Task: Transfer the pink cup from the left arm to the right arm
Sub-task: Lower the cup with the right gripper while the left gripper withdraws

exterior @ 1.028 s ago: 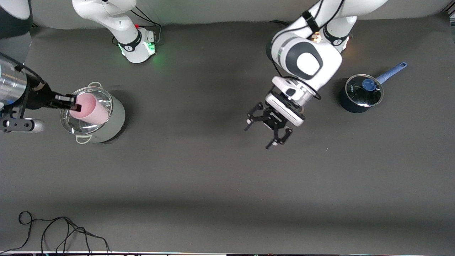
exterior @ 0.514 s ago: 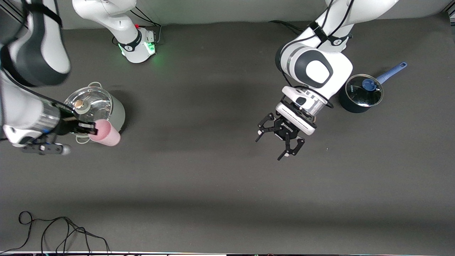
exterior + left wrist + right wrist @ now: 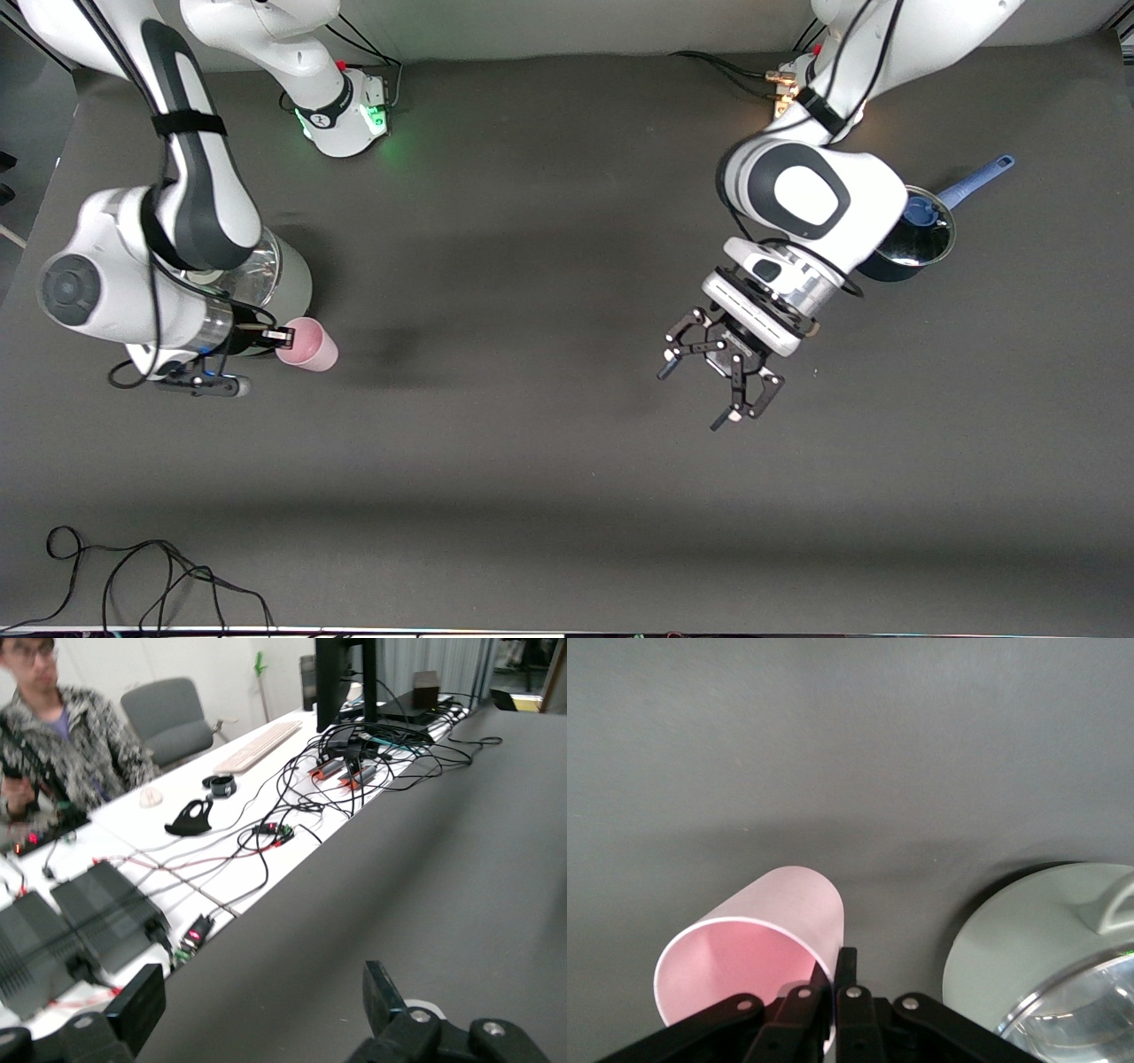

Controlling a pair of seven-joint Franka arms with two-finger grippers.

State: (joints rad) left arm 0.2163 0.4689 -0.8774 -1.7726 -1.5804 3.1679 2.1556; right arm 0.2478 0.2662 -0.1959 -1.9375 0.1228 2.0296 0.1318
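Two arms: both Franka arms are out over the grey tabletop (image 3: 532, 496).
Right end effector (image 3: 282, 338): clenched on the rim of the small pale-pink tapered plastic cup (image 3: 307, 344), one finger inside and one outside, as the right wrist view shows (image 3: 834, 992).
Cup position: held about upright, still well above the tabletop, just beside the pale-green lidded metal pot (image 3: 285, 276) at the right arm's end.
Left end effector (image 3: 719, 377): released, fingers spread, holding nothing, well apart from the cup.
Dark saucepan with blue handle (image 3: 926, 232): partly hidden under the left arm.
Risk: a thin rim pinch could let the cup pivot or slip.
Risk: the cup or wrist might clip the pot so close by.
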